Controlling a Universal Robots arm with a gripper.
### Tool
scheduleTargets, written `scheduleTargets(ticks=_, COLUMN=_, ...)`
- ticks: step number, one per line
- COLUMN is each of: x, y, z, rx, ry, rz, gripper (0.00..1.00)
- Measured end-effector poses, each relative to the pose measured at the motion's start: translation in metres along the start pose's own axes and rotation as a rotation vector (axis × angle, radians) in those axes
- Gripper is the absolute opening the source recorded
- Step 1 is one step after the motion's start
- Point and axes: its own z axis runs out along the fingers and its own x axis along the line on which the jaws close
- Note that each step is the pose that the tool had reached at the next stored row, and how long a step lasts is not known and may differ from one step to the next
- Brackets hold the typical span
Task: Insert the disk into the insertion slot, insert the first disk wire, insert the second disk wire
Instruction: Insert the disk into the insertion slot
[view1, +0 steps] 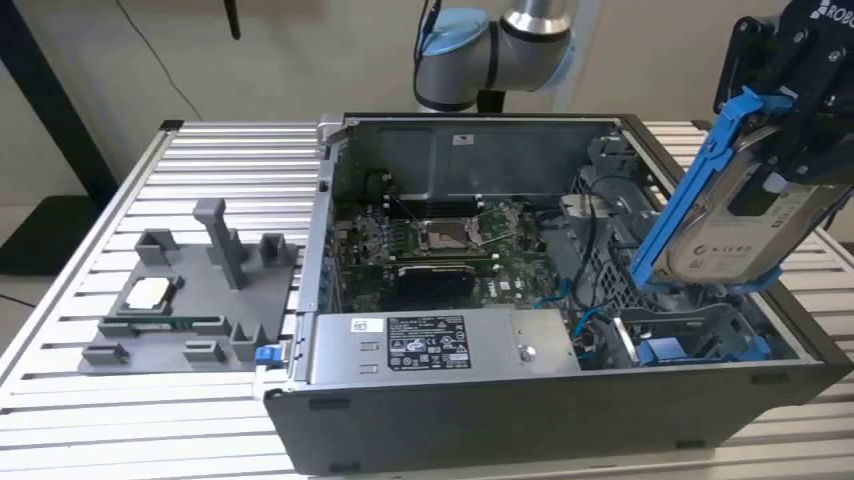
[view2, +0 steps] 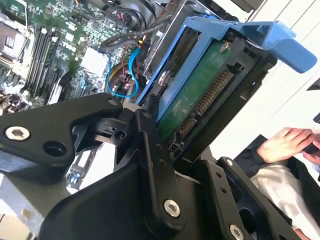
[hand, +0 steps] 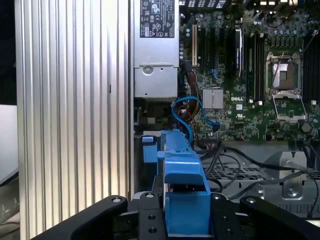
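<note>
Ribbed table (view1: 214, 150) slats bore the computer case (view1: 534, 420) in the exterior view, gripper (view1: 787, 175) clenched on the disk (view1: 727, 215), tilted above the insertion slot (view1: 687, 330); the second wrist view showed its connectors (view2: 212, 97), the first wrist view its carrier frame (hand: 182, 175), seemingly needing squaring to that bay.

The arm (view1: 514, 45) holds its jaws raised, clamped on the disk (view1: 731, 235).

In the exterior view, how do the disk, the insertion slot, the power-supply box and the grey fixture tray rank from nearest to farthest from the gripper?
1. The disk, held in the gripper, at the exterior view's right.
2. The insertion slot, just below the disk.
3. The power-supply box, middle of the case's near side.
4. The fixture tray, at the exterior view's left.
</note>
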Motion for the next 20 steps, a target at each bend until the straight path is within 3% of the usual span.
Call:
scheduleTargets(ticks=11, x=0.0, y=-0.0003, z=0.0045, rx=0.0, ry=-0.0003, rz=0.0, gripper=0.32)
scheduleTargets(ticks=20, x=-0.0001, y=-0.0007, z=0.0126, rx=0.0, ry=-0.0001, rz=0.0, gripper=0.32)
